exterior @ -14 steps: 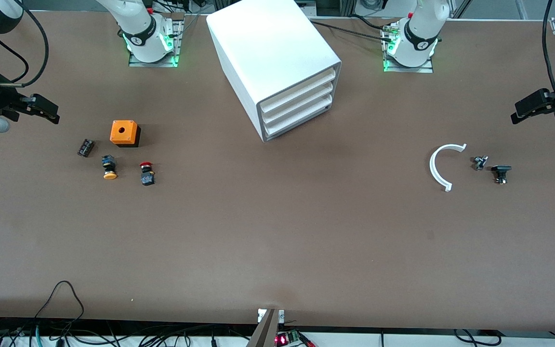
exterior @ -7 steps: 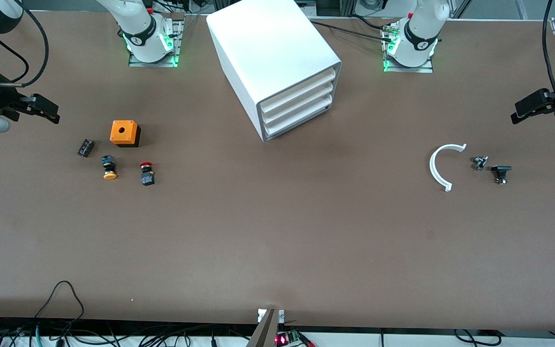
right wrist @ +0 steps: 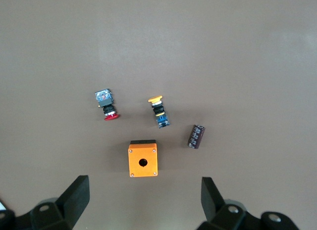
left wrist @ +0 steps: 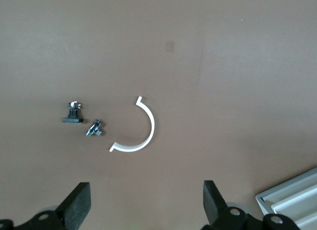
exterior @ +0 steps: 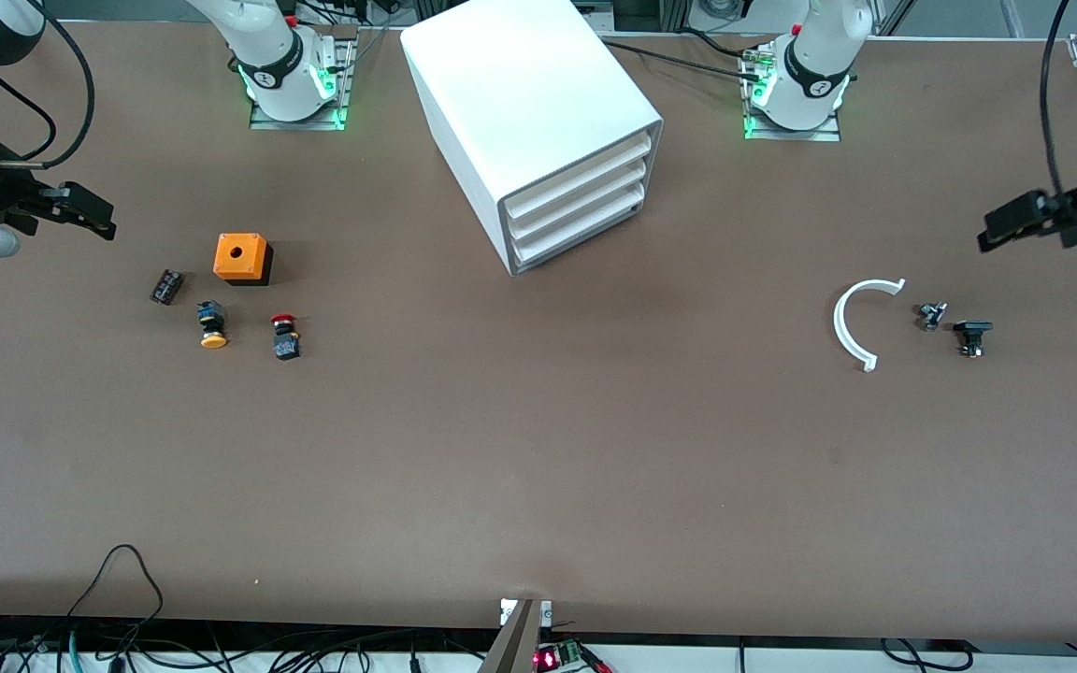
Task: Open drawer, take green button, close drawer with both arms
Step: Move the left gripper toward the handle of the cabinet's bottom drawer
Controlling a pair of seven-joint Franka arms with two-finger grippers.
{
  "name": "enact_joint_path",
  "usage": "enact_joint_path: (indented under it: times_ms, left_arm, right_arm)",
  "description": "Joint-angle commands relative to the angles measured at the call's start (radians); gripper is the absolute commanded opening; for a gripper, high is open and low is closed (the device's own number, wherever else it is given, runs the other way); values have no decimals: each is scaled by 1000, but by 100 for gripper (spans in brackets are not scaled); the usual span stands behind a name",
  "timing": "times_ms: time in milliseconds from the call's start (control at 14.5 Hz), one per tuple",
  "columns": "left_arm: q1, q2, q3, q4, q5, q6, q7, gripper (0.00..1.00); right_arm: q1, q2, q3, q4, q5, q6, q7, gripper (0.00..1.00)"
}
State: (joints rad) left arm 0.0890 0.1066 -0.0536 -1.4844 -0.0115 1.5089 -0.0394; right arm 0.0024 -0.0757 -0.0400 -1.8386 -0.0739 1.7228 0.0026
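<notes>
1. Nothing started: the drawer point(exterior: 581, 234) sits flush in the cabinet point(exterior: 529, 121), mid-bench.
2. The button is presumably inside, unseen.
3. Left claw point(left wrist: 143, 210) and right claw point(right wrist: 141, 205) hover released at opposite bench ends.
4. Next: reach the drawer front.

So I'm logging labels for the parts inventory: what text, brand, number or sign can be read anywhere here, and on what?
None can be read.
Right arm's base collar: a dark mark, too small to read.
Left arm's base collar: the same.
Cabinet, orange box, buttons: no lettering shows.
</notes>
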Motion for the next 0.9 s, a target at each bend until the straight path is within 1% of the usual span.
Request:
enact_joint_path:
  times_ms: [0,69,276,345,414,483,552,690,828]
  left_arm:
    - [-8,54,0,56,24,10,20,100]
    - [-9,68,1,56,24,19,20,100]
    - [-20,155,-6,70,7,24,16,100]
    - [-9,215,-20,69,-34,45,16,100]
    - [-2,238,-22,50,-109,91,18,100]
    - [-2,246,-22,12,-167,111,16,100]
    - [-5,263,-22,-22,-206,117,18,100]
    - [-23,321,-26,-34,-231,117,16,100]
    - [-52,398,-34,-46,-327,122,19,100]
  right_arm:
    - [5,-15,-6,-7,17,-3,-1,100]
    - [5,-13,-6,-7,17,-3,-4,100]
    - [5,-15,-8,-7,17,-5,-4,100]
    - [4,-13,-8,-7,17,-3,-4,100]
    - [5,-13,-8,-7,17,-5,-4,100]
    - [5,-15,-8,-7,17,-6,-7,100]
    - [5,-13,-8,-7,17,-6,-15,100]
    - [5,-13,-8,-7,17,-3,-15,100]
    - [5,-12,-8,-7,17,-2,-16,100]
